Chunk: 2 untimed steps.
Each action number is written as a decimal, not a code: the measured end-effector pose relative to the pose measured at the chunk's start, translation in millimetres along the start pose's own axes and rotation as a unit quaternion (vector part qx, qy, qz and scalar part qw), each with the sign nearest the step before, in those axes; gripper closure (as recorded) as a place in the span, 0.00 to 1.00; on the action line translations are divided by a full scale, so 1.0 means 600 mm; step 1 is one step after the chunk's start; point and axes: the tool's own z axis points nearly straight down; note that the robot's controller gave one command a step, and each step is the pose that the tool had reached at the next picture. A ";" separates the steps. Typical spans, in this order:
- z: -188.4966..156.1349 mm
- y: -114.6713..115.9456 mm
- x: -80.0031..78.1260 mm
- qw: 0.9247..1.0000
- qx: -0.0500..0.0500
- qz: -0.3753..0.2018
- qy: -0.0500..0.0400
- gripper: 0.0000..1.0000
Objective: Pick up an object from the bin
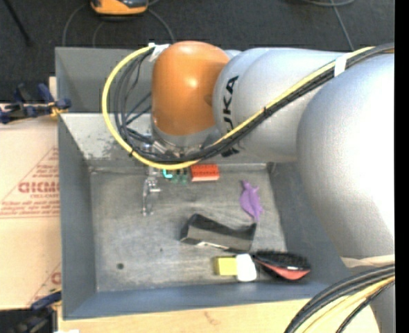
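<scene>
Sitting right against the bin's (75,214) back wall, an orange-red block (205,173) lies flat, its upper edge tucked under the arm. The gripper (148,201) hangs to its left and a touch nearer the front, beside the block and not over it, with bare grey floor beneath. Whether the gripper is released or clenched, I cannot tell; it reads as one thin metal shape. Between the two, just off the block's left end, sits a small green bit (179,177), and it is hard to say if that is a loose thing or part of the wrist above it. Out to the right, a purple twisted piece (251,201) lies near the right wall, well apart from the gripper. Toward the middle front, a dark folded strip (218,232) lies slantwise on the floor. At the front, a yellow-and-white piece (233,266) touches a black brush with a red underside (283,264), whose right end is clear of the arm's body. Overhead, the orange cover (184,89) and the looping yellow cable (111,109) hide much of the bin's back, and the big silver arm (329,137) covers the right side.
</scene>
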 end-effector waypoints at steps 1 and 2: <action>-0.007 -0.001 -0.003 1.000 -0.001 0.002 -0.004 0.00; 0.119 -0.008 0.059 0.999 0.000 -0.052 -0.005 0.00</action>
